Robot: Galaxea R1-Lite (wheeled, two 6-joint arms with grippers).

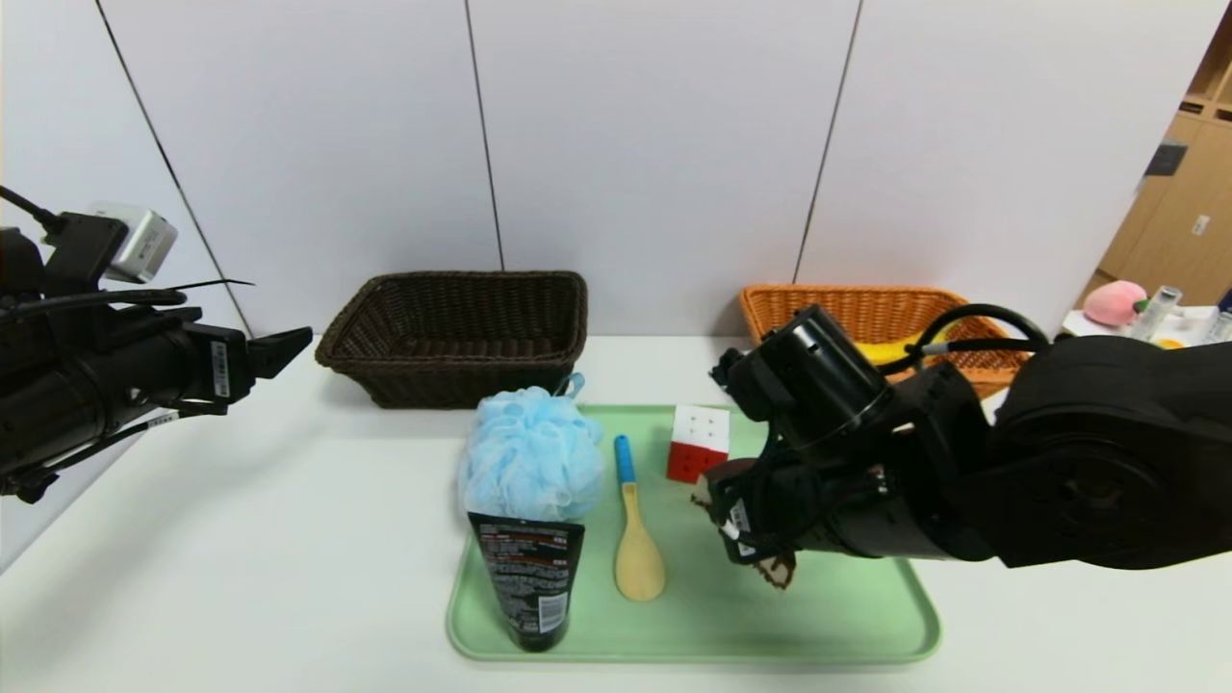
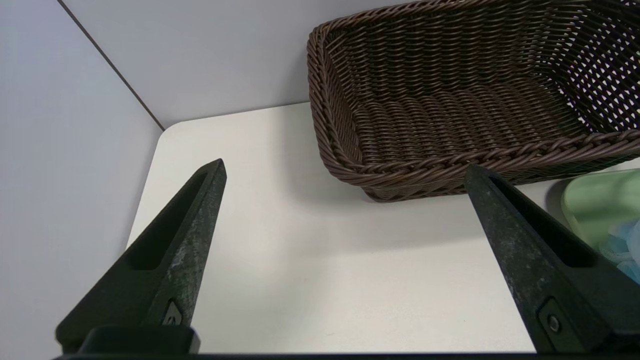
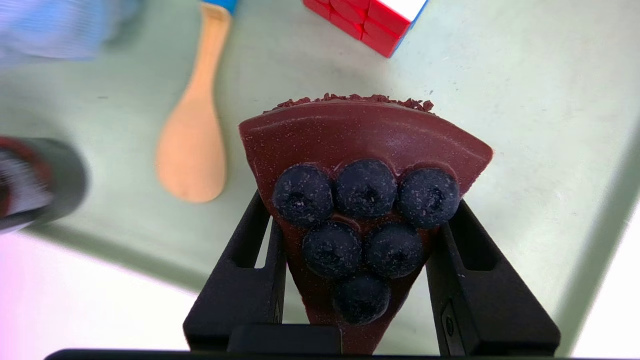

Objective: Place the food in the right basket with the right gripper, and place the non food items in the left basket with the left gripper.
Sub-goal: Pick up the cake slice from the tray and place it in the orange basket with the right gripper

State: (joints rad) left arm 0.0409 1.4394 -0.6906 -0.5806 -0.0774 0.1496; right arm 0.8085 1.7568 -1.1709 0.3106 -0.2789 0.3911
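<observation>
The right gripper (image 3: 357, 260) is down over the right half of the green tray (image 1: 866, 635), its fingers (image 3: 240, 290) closed against the two slanted sides of the chocolate cake slice (image 3: 360, 150). In the right wrist view the slice sits wedged point-first between them, with six dark berries (image 3: 365, 187) on its top and crumbs along its wide curved edge. From the head view only two small bits of the cake show, one on each side of the gripper, and whether it is clear of the tray cannot be told.

The banana (image 1: 890, 351) lies in the right basket (image 1: 847, 308), the orange-tan one at the back right of the worktop (image 1: 241, 577). The left basket (image 1: 452, 337), dark brown, stands at the back, left of centre, and nothing shows inside it.

The non-food items are on the tray: the light-blue bath pouf (image 1: 531, 457) at the left rear, the black squeeze tube (image 1: 527, 577) just in front of it, the yellow spoon (image 1: 637, 539) with its blue handle pointing away from the robot, and the puzzle cube (image 1: 699, 443) near the tray's back edge, close to the right arm.

The left gripper (image 2: 345, 172) hangs raised at the left edge of the worktop, well apart from the tray, its fingers (image 2: 185, 250) spread wide and holding nothing.
</observation>
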